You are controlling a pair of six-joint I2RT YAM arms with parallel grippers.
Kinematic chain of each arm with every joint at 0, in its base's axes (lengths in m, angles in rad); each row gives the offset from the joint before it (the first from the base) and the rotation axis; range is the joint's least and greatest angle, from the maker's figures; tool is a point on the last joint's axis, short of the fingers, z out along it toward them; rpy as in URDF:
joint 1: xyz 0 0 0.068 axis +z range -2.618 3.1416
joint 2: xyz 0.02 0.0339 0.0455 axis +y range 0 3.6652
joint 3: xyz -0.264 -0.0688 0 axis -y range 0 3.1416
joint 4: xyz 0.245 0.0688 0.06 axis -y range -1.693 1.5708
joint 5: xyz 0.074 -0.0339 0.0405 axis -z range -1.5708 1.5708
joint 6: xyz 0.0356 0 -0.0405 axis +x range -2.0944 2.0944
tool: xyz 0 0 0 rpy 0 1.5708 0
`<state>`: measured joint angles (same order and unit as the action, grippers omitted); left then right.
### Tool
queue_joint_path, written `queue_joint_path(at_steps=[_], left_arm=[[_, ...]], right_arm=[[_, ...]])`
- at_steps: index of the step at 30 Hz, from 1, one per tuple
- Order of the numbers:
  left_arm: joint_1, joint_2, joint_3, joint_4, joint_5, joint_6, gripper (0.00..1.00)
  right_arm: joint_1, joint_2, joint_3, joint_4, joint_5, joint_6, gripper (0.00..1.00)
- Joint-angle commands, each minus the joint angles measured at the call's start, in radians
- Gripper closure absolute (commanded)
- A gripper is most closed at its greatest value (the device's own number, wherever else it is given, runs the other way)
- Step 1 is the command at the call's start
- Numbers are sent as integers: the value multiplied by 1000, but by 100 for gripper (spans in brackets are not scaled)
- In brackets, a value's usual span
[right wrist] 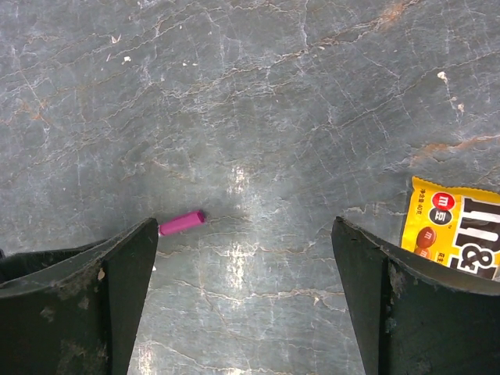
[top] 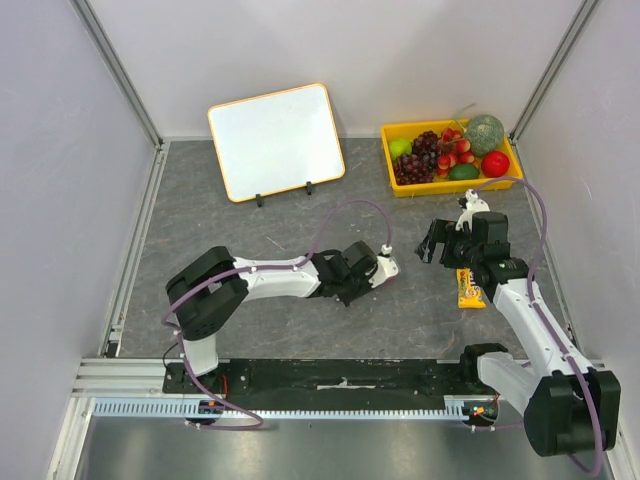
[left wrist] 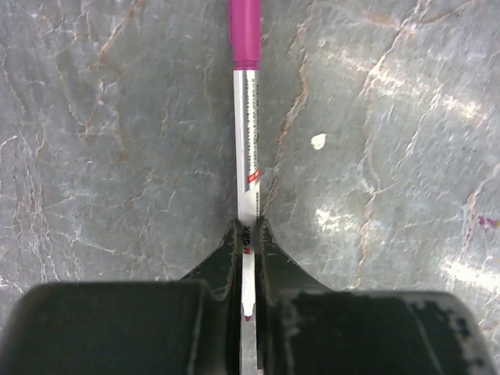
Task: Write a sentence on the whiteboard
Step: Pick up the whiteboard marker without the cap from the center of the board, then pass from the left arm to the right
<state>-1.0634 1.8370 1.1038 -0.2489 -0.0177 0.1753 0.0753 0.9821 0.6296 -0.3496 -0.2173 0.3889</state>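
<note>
Left gripper [left wrist: 248, 234] is clamped tight on the marker [left wrist: 247, 141]. Its two fingers press on the white barrel near the rear end, so the pink cap [left wrist: 244, 31] points straight out ahead of the wrist. The pen lies flat along the grey table [left wrist: 117, 156], and the low grasp looks meant for lifting it. With the cap on it cannot write yet, so holding the tail probably leaves the capped end free for the other arm to pull off.

Right gripper [right wrist: 244, 226] hovers above the table with its jaws wide apart and nothing between them. The pink cap's tip shows just beside one finger, and a yellow candy packet [right wrist: 457, 234] lies by the other.

Well beyond both arms, the whiteboard [top: 277, 140] stands propped on its feet near the far wall. It is blank and leans back with its face toward the arms, apparently for reach. It stands left of the yellow tray [top: 455, 187] of fruit.
</note>
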Motion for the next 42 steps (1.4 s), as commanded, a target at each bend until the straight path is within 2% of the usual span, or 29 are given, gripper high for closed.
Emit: queue_joint_path(at_steps=[1, 6, 13, 17, 22, 26, 29, 31, 33, 35, 37, 39, 42], left_arm=[[55, -59, -93, 36, 74, -55, 98], [132, -208, -199, 109, 146, -164, 98], [305, -519, -285, 143, 295, -367, 98], [379, -692, -291, 129, 392, -454, 98], [425, -847, -249, 89, 466, -537, 98], [433, -900, -216, 71, 492, -582, 98], [433, -909, -190, 54, 513, -596, 98], [433, -909, -183, 60, 539, -602, 98], [433, -910, -183, 72, 570, -605, 98], [434, -909, -185, 76, 587, -605, 98], [433, -910, -188, 76, 598, -603, 98], [434, -917, -197, 83, 604, -603, 98], [433, -929, -203, 85, 599, -599, 98]], right_arm=[[0, 12, 24, 14, -46, -25, 2], [1, 7, 32, 34, -175, -47, 2], [40, -8, 27, 151, -399, -6, 2], [150, -37, 36, 291, -406, 117, 2], [314, 15, 84, 521, -406, 309, 2], [440, 59, 116, 754, -386, 451, 2], [517, 98, 172, 782, -349, 458, 6], [550, 130, 202, 788, -341, 459, 12], [575, 161, 219, 800, -335, 472, 23], [587, 184, 216, 852, -343, 505, 27], [593, 197, 214, 889, -340, 528, 39], [601, 213, 225, 884, -338, 527, 54], [603, 225, 231, 865, -347, 519, 91]])
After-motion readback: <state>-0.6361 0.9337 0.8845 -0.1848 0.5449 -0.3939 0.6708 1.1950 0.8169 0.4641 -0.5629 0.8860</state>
